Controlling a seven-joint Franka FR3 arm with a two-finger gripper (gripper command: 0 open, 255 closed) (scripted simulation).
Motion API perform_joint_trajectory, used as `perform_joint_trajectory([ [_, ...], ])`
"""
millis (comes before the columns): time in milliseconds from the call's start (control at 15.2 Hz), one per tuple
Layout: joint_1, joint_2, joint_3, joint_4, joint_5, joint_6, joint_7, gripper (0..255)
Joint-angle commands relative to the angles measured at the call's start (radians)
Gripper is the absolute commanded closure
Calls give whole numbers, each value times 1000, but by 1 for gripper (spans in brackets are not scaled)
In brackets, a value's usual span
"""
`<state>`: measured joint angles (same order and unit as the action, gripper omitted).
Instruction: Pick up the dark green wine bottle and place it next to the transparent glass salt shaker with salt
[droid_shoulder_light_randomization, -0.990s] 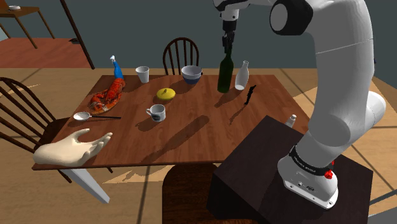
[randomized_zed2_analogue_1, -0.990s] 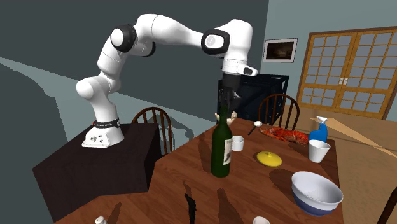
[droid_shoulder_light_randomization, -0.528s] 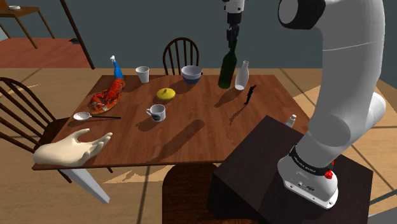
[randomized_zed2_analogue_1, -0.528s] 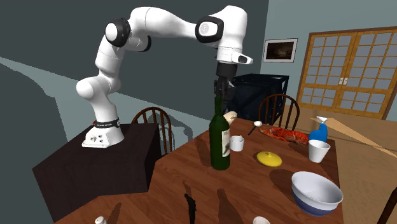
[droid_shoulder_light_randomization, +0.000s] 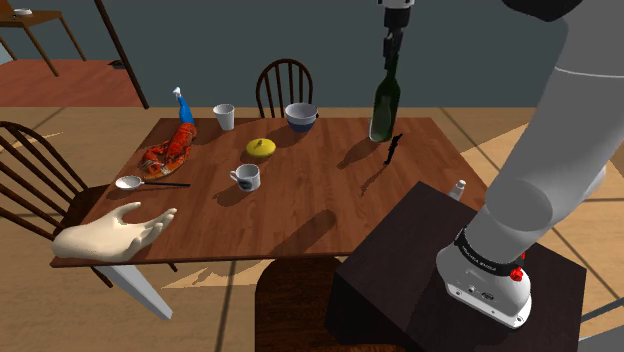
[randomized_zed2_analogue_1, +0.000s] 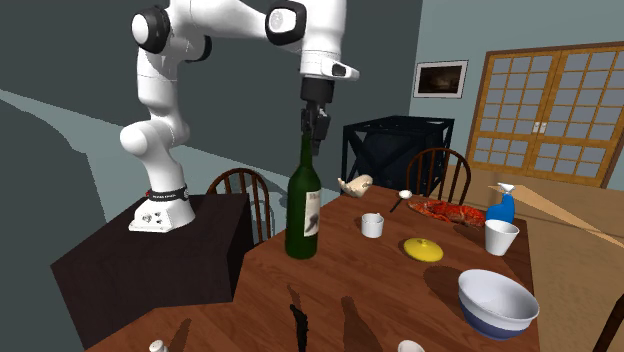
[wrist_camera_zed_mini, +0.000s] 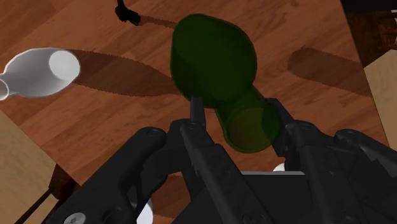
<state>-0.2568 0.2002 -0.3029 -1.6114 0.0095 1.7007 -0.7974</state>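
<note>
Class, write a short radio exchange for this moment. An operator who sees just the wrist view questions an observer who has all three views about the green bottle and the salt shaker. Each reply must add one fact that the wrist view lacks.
Operator: I have the green bottle in the gripper. Where is the salt shaker?
Observer: In the shoulder view the salt shaker stands at the edge of the table, just past the far side of the stand.
Operator: How does the bottle hang?
Observer: Roughly upright in the shoulder view, gripped at the top of its neck with its base toward the table.
</note>
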Motion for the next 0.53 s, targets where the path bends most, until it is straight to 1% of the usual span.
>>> perform_joint_trajectory([
  [0, 3, -76, -6, -65, -22, -7, -1, 255],
  [462, -14, -310, -26, -229, -98, -64, -27, 255],
])
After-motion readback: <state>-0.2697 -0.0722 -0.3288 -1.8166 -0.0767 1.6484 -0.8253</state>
